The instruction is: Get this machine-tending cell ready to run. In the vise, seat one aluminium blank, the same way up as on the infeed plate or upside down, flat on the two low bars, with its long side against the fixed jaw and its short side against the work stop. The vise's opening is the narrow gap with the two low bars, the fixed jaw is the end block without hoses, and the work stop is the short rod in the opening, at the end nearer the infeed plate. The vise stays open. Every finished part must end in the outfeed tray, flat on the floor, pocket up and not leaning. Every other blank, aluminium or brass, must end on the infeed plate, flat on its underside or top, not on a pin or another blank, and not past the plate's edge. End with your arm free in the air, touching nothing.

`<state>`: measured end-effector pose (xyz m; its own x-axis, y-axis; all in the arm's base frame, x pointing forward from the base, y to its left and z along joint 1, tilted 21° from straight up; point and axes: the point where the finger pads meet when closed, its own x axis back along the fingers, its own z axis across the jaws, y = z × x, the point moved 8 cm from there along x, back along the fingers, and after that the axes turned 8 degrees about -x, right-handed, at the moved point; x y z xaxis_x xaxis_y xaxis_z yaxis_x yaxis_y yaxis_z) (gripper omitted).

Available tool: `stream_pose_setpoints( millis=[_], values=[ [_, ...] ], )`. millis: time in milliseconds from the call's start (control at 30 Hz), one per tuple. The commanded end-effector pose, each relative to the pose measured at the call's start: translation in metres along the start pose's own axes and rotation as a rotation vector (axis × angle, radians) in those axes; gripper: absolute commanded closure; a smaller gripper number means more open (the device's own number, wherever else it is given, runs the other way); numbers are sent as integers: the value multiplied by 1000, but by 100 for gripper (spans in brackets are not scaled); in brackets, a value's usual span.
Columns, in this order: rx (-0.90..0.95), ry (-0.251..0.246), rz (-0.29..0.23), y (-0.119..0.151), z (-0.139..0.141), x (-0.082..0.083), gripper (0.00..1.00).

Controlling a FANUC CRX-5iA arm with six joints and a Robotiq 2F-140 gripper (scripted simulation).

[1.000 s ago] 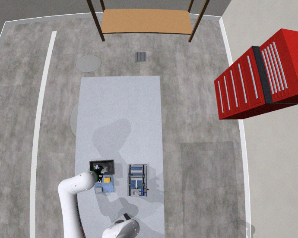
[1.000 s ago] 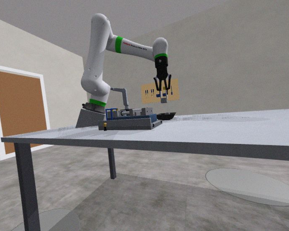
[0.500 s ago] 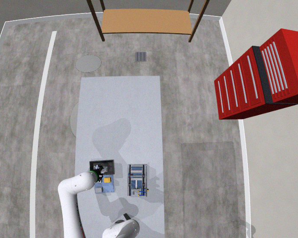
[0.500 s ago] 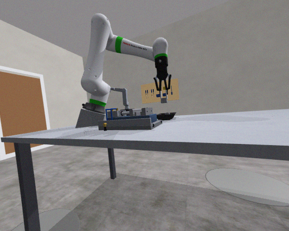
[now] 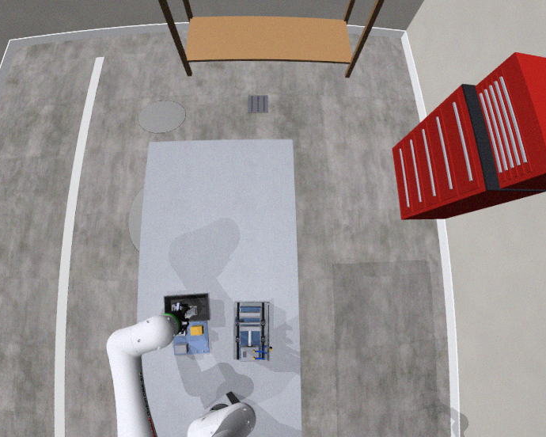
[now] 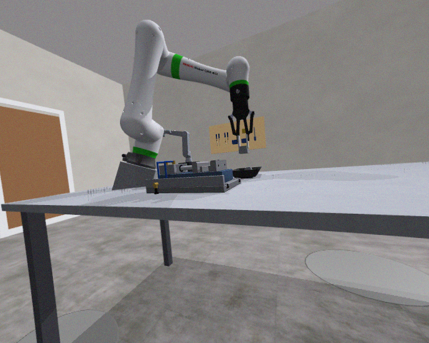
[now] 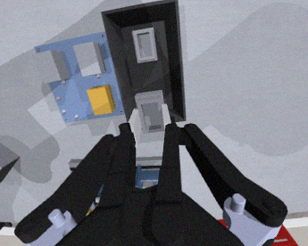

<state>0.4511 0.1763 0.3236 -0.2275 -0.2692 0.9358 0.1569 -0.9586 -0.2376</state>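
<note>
My gripper [image 7: 151, 114] is shut on a grey finished part [image 7: 151, 117] with its pocket facing up. It holds the part in the air above the near end of the dark outfeed tray. In the side view the gripper [image 6: 242, 144] hangs well above the tray [image 6: 247, 171]. A second finished part [image 7: 145, 45] lies flat in the tray's far half, pocket up. The blue infeed plate [image 7: 80, 89] beside the tray carries a brass blank [image 7: 100, 100] and two grey aluminium blanks [image 7: 89, 58] [image 7: 60, 63]. The vise [image 5: 251, 337] stands to the right of the plate, and its opening looks empty.
The arm's elbow [image 5: 142, 333] reaches over the table's left edge next to the infeed plate. The vise [image 6: 192, 173] has blue hoses at its near end. A red tool cabinet [image 5: 480, 141] and a shelf [image 5: 268, 39] stand far from the table.
</note>
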Motion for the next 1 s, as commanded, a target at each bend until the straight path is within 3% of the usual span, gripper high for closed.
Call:
stream_pose_setpoints(
  millis=[0,700,967],
  values=[
    [0,0,0,0,0,-2,100],
    [0,0,0,0,0,-25,100],
    [0,0,0,0,0,-40,100]
  ],
)
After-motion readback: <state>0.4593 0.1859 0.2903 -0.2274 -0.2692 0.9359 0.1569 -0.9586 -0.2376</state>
